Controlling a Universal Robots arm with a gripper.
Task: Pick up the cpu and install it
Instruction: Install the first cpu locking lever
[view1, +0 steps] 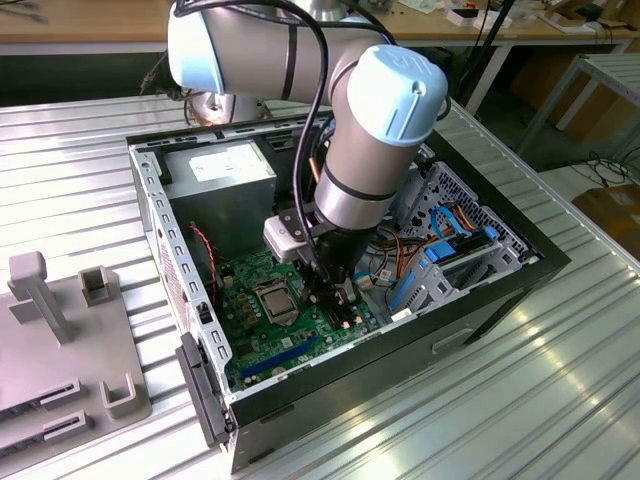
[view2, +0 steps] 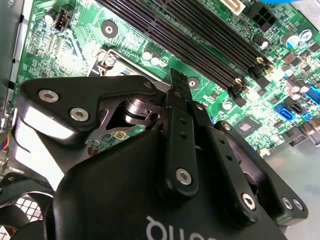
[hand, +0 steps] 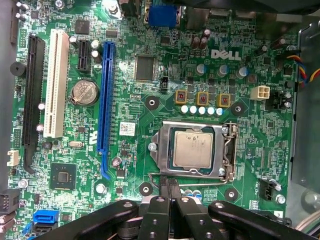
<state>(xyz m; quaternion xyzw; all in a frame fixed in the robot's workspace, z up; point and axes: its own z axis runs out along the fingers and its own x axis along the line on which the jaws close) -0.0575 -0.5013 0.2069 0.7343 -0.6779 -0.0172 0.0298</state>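
One arm reaches down into an open computer case (view1: 480, 300) that lies on a ribbed metal surface (view1: 560, 400). The gripper (view1: 340, 295) hangs low over the green motherboard (view1: 260, 335), just beside the socket on the exterior view's right.

The cpu (hand: 193, 149) sits inside the socket frame (hand: 196, 150), its silver-grey top flat and square with the frame around it; in the exterior view it shows as a small grey square (view1: 275, 301) in the board's middle. A thin wire lever (hand: 200, 181) runs along the frame's edge nearest the gripper.

In the first wrist view the gripper (hand: 168, 187) has its black fingers (hand: 175, 197) pressed together with nothing between them, their tips just short of the socket frame and close to the lever. In the second wrist view the gripper (view2: 178, 82) shows the same closed fingers (view2: 179, 125), pointing toward the long black memory slots (view2: 200, 40).

A grey power supply (view1: 225, 175) fills the case's far corner, and a blue slot (hand: 106, 105), a white slot (hand: 55, 85) and a coin battery (hand: 84, 92) lie on the board well apart from the socket. A grey fixture (view1: 60, 340) stands on the surface at the exterior view's left.
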